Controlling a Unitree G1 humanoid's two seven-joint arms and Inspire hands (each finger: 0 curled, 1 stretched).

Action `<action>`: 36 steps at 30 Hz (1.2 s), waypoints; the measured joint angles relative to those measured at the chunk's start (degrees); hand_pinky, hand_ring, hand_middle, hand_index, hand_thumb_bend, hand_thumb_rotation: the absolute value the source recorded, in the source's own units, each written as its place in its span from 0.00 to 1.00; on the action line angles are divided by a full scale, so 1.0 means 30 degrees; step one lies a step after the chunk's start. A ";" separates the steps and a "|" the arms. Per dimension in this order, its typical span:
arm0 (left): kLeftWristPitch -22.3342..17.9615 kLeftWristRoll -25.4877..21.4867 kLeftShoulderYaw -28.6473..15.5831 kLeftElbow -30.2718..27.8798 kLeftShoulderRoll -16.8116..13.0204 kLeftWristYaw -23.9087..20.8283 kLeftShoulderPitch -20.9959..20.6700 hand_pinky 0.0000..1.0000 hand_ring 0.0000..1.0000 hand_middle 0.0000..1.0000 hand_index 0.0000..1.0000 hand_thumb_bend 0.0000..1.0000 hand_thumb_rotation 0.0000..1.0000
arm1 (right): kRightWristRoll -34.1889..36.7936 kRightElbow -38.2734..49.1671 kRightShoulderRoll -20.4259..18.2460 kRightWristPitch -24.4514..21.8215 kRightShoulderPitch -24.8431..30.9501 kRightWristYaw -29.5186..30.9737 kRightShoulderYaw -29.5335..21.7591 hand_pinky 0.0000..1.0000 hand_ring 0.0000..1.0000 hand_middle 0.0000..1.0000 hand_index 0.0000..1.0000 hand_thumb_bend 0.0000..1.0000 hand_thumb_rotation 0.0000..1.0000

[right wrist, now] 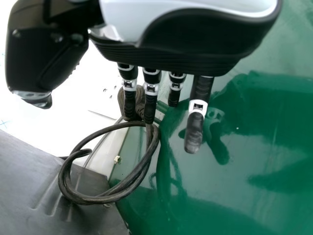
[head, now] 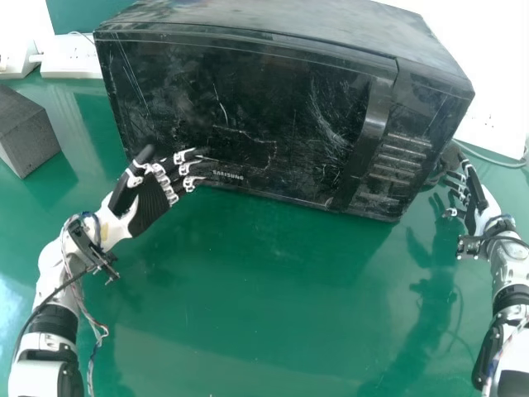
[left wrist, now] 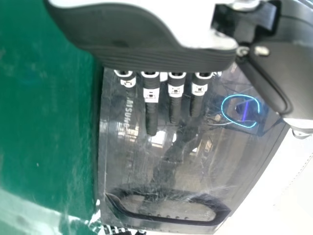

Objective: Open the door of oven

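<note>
Oven (head: 273, 21), black and scratched, stands on a green table (head: 248, 306), its door (head: 240, 107) shut. Pale lettering (head: 228, 175) runs along the door's bottom edge, and a long handle (head: 370, 128) down its right side. My left hand (head: 150, 203) is at the door's lower left, fingers straight, thumb apart; I cannot tell if they touch. My right hand (head: 477, 198), open too, is near the oven's right side, by a coiled cable (right wrist: 98, 199).
</note>
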State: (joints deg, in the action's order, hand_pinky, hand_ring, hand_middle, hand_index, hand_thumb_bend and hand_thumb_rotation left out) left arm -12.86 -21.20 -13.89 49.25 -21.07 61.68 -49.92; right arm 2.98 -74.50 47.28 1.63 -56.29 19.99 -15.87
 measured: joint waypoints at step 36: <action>0.3877 -0.2547 0.0060 -0.8015 0.1269 -0.0087 0.3100 0.84 1.00 0.99 0.88 1.00 0.80 | 0.0000 -0.0017 0.0001 -0.0049 0.0006 0.0045 -0.0204 0.73 0.82 0.85 0.86 0.85 1.00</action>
State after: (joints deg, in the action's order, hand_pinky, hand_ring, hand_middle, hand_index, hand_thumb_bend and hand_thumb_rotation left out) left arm -1.22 -28.84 -13.71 25.21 -17.26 61.42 -40.62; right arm 2.98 -74.56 47.29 1.48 -56.28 20.12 -16.49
